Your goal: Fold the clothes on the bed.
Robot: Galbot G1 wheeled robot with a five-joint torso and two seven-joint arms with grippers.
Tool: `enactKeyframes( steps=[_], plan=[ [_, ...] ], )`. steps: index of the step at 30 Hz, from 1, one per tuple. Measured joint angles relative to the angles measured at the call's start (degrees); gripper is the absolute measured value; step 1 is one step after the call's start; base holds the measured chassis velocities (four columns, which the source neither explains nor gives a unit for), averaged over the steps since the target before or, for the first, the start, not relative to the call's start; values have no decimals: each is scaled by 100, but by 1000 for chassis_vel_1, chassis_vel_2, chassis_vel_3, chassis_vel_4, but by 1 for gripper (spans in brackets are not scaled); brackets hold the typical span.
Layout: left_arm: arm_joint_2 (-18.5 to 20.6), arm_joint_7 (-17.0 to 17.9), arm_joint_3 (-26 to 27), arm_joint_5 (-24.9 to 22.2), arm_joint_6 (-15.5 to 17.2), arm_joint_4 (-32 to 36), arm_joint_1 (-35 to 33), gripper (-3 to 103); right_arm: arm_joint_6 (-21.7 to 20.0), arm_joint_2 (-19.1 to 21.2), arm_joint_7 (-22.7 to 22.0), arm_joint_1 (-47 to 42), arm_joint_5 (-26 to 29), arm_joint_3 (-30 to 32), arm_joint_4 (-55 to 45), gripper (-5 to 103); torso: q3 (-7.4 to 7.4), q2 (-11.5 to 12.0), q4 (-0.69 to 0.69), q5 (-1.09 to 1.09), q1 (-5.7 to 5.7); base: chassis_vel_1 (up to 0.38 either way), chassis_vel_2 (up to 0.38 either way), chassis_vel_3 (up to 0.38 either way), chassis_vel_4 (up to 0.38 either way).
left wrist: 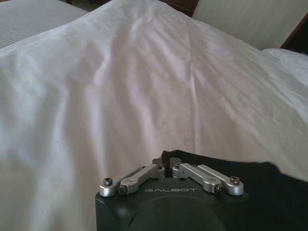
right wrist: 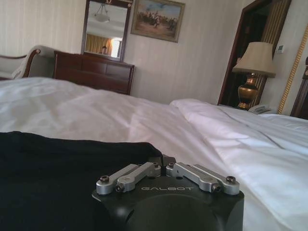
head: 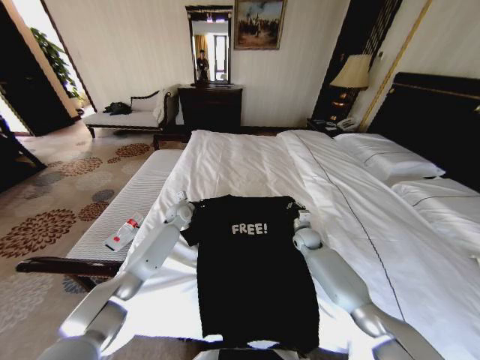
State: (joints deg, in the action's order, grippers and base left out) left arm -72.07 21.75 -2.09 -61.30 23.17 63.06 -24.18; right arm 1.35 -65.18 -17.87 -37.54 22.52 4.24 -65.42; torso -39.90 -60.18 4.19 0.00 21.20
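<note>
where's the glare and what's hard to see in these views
Head view: daylight blows out the doorway at far left, and the duvet is bright enough to wash out its folds; the black T-shirt reads as a flat dark shape, only its FREE! lettering clear. Left wrist view: the left gripper sits at a dark shirt edge. Right wrist view: the right gripper is dark against dark cloth.

Soft, matt black cotton T-shirt (head: pixel 251 277) is seen on smooth white cloth bedding (head: pixel 247 161). Shiny silver metal links (left wrist: pixel 139 177) are seen on the matt black gripper body.
</note>
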Motion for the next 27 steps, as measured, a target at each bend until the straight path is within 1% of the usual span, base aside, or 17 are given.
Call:
enactKeyframes(
  steps=[3,5,7,8,9,13,14,15,16,17,19,20,21,24,25,26,27],
  plan=[
    [-340,-85,39,273,-179,-488,113,1,196,-245,81,185,-165,-140,548,0,0,0,1,0,0,0,0,0,0],
    [-421,-119,52,321,-230,-595,144,1,229,-308,101,225,-175,-158,665,-2,0,0,1,0,0,0,0,0,0],
    [-561,-190,77,393,-327,-799,210,1,305,-412,148,297,-205,-169,868,-1,1,0,1,0,0,0,0,0,0],
    [-610,-210,92,413,-360,-871,230,1,322,-445,152,321,-225,-169,935,3,1,0,1,0,0,0,0,0,0],
    [-650,-221,110,427,-384,-929,244,1,331,-470,150,337,-239,-166,985,1,1,0,1,0,0,0,0,0,0],
    [-683,-218,164,439,-417,-987,250,1,334,-521,48,351,-243,-125,1045,0,1,0,1,0,0,0,0,0,0],
    [-664,-200,175,425,-419,-960,236,-1,334,-522,-3,346,-230,-106,1036,-3,1,0,1,0,0,0,0,0,0],
    [-625,-182,185,400,-427,-908,210,4,333,-519,-55,331,-212,-76,1008,1,1,0,1,0,0,0,0,0,0],
    [-625,-182,185,400,-427,-908,210,4,333,-519,-55,331,-212,-76,1008,1,1,0,1,0,0,0,0,0,0],
    [-563,-150,204,358,-443,-824,166,4,333,-514,-108,312,-183,-24,967,7,1,0,1,0,0,0,0,0,0],
    [-415,-68,338,226,-462,-604,56,14,333,-488,-191,272,-24,176,802,17,1,0,0,0,0,0,0,0,0],
    [-415,-68,338,226,-462,-604,56,14,333,-488,-191,272,-24,176,802,17,1,0,0,0,0,0,0,0,0],
    [-334,-25,426,133,-464,-471,-11,20,343,-467,-226,248,59,270,700,17,1,0,0,0,1,0,0,0,0],
    [8,114,807,-169,-472,33,-307,36,432,-284,-292,30,404,661,71,33,2,0,1,-1,0,0,0,0,0],
    [8,114,807,-169,-472,33,-307,36,432,-284,-292,30,404,661,71,33,2,0,1,-1,0,0,0,0,0],
    [157,143,995,-274,-471,277,-486,36,472,-210,-298,-88,481,790,-185,38,2,0,1,0,0,0,0,0,0],
    [266,180,1148,-339,-452,460,-631,42,500,-149,-307,-202,534,893,-393,44,2,0,1,-1,0,0,0,0,0]
  ],
)
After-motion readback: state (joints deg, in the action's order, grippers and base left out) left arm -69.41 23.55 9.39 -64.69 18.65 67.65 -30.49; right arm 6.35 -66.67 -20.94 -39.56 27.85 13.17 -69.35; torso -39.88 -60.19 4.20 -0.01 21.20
